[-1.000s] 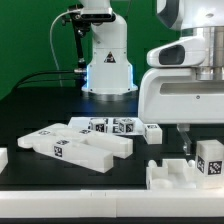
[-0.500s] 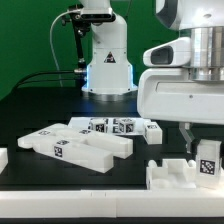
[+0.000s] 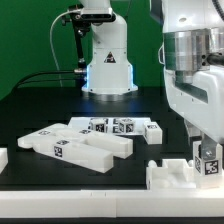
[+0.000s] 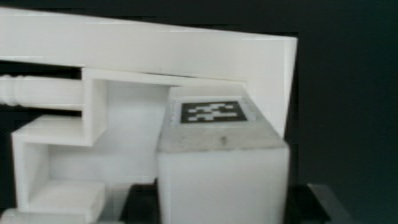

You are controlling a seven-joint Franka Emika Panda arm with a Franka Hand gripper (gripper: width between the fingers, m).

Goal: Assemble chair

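Observation:
A small upright white block with a marker tag (image 3: 209,162) stands on a larger white chair part (image 3: 172,178) at the front of the exterior view's right. My gripper (image 3: 203,156) hangs straight over the block with a finger (image 3: 192,150) down beside it. In the wrist view the tagged block (image 4: 217,150) fills the space between the dark fingers (image 4: 324,205). A thin gap shows on one side, but the jaws are closed on the block. Left of the block lie the stepped white part (image 4: 98,120) and a turned white rod (image 4: 36,92).
Several loose white chair parts (image 3: 78,148) lie in a heap in the middle, and some carry tags (image 3: 112,126). Another white piece (image 3: 3,160) sits at the left edge. The arm's base (image 3: 108,65) stands at the back, in front of a green wall.
The arm's wrist and hand have turned and shifted over the tagged block, showing a narrower side. The block has turned with them, and the other parts have not moved.

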